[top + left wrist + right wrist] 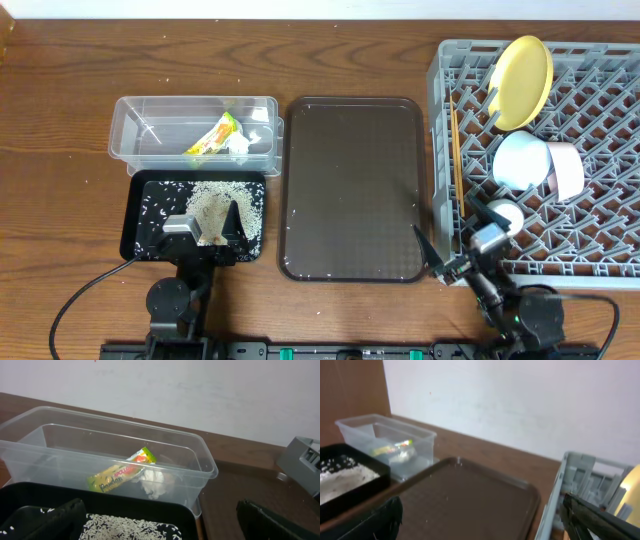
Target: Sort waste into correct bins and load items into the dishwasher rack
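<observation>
The clear tub (pixel 130 130) holds the green-yellow snack wrapper (pixel 213 138) and the crumpled white paper (pixel 240 146); both also show in the left wrist view, wrapper (pixel 120 474), paper (pixel 152 482). The black tray (pixel 140 215) holds the rice scraps (pixel 225 200). The grey rack (pixel 600 200) holds the yellow plate (pixel 522 68), light blue bowl (pixel 520 160), white-pink bowl (pixel 566 168), white cup (pixel 505 214) and chopsticks (pixel 456 160). My left gripper (pixel 205 230) is open and empty over the black tray's near edge. My right gripper (pixel 455 250) is open and empty at the rack's front left corner.
The large dark brown serving tray (pixel 352 190) lies between the bins and the rack, with a few rice grains on it. A white wall stands behind the table. Black cables loop from my arms down toward the table's front edge.
</observation>
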### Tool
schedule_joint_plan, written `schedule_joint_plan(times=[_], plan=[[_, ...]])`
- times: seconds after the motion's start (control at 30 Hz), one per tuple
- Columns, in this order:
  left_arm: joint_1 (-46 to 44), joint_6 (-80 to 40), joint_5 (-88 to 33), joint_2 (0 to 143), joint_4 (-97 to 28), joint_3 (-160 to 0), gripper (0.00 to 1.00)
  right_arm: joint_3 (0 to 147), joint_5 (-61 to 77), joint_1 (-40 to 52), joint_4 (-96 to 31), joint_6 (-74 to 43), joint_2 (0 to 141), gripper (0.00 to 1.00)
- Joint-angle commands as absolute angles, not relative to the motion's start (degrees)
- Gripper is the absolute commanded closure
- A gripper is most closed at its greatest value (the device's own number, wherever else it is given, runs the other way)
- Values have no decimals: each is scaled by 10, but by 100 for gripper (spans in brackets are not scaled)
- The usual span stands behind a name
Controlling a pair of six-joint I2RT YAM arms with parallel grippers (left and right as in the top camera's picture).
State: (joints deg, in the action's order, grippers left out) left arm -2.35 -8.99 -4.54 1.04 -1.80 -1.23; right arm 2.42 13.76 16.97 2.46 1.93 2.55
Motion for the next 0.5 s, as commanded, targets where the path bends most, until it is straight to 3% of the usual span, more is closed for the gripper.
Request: schedule_joint_plan(times=[0.0, 0.47], plan=[[-22, -86, -52, 10, -36, -2, 2, 3, 149, 157, 41, 22, 5, 1], [-22, -86, -51, 10, -36, -2, 2, 3, 150, 156, -30, 22, 3, 1]])
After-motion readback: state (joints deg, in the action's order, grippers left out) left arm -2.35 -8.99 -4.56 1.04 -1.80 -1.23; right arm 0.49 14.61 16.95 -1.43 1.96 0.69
